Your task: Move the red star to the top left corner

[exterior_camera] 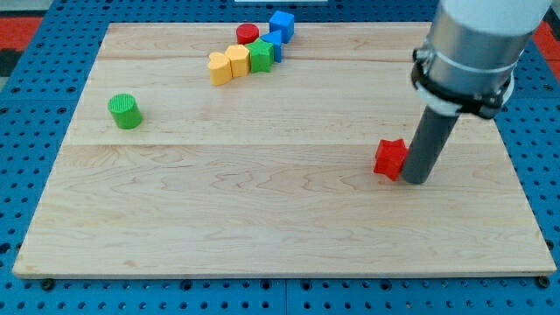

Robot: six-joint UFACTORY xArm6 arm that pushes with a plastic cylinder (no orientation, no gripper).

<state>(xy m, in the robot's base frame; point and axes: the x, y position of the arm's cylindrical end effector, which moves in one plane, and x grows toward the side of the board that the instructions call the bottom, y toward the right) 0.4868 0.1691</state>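
The tip (417,180) is set against the right side of the red star (390,158), touching it or very nearly so, on the wooden board (262,219). That placement is judged deliberate: with the rod on the star's right, a push toward the view's left is prepared, and the top left corner lies to the left and up. A purely leftward push would not be enough, so the contact would probably need to be shifted toward the star's lower right as well. No gripper is carried (only a plain rod is fitted), so nothing is clasped or held; the star can only be pushed.

The star is found in the right half of the board, a little below mid-height, well apart from every other block. It is seen as a small, chunky red piece with blunt points, its right edge partly hidden by the rod.

Near the top edge, left of centre, a cluster is gathered: a red cylinder (248,34), a blue cube (281,24), a green block (261,56) with another blue block (276,46) half hidden behind it, and two yellow blocks (238,60) (219,68) touching one another. A green cylinder (125,111) stands alone at the left. The yellow blocks lie closest to a straight line toward the corner, so they are judged the likeliest obstacle.
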